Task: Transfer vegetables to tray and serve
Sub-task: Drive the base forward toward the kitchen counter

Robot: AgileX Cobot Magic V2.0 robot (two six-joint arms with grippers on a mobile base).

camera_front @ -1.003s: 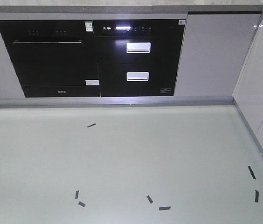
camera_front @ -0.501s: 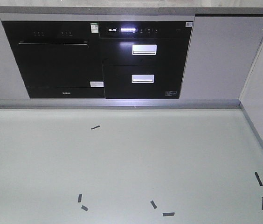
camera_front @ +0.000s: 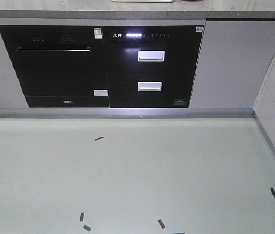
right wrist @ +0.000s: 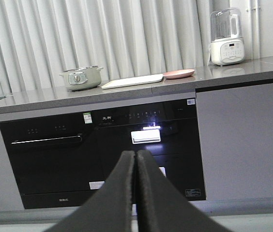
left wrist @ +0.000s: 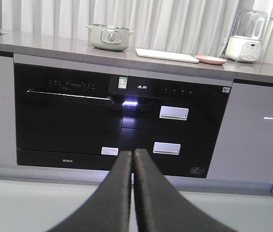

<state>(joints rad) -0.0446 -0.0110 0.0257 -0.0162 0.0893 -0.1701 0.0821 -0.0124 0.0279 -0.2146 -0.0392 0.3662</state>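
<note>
Most of my front camera is filled by the pale grey floor (camera_front: 137, 175), which runs up to a kickboard under the kitchen run. Above it stand glossy grey-white cabinet fronts (camera_front: 230, 63) under a long grey countertop (left wrist: 54, 48), with pleated white curtains (right wrist: 102, 34) hanging behind the counter.

Set into the cabinets are two black built-in units side by side. The wider black appliance (camera_front: 54, 68) on the left has one long handle bar. The drawer unit (camera_front: 149, 68) to its right has two silver pulls, one above the other, and a lit display strip along its top.

The tray (left wrist: 167, 55) lies flat on the countertop above the drawer unit, between the pot and the plate.

Both wrist cameras look along their own claws. The left gripper (left wrist: 132, 153) has its two black fingers pressed together with no gap at the tips and nothing between them. The right gripper (right wrist: 136, 153) is pressed together and empty in the same way. Both are well apart from the counter.

A white blender (right wrist: 227, 38) with a clear jug stands far right on the counter. A pale green lidded pot (left wrist: 109, 37) sits left of the tray. A round pink plate (left wrist: 211, 59) lies just beside the tray's right end. I see the plate nearly edge-on, so I cannot tell what rests on it.

Short black tape marks (camera_front: 99, 138) are scattered on the floor.
</note>
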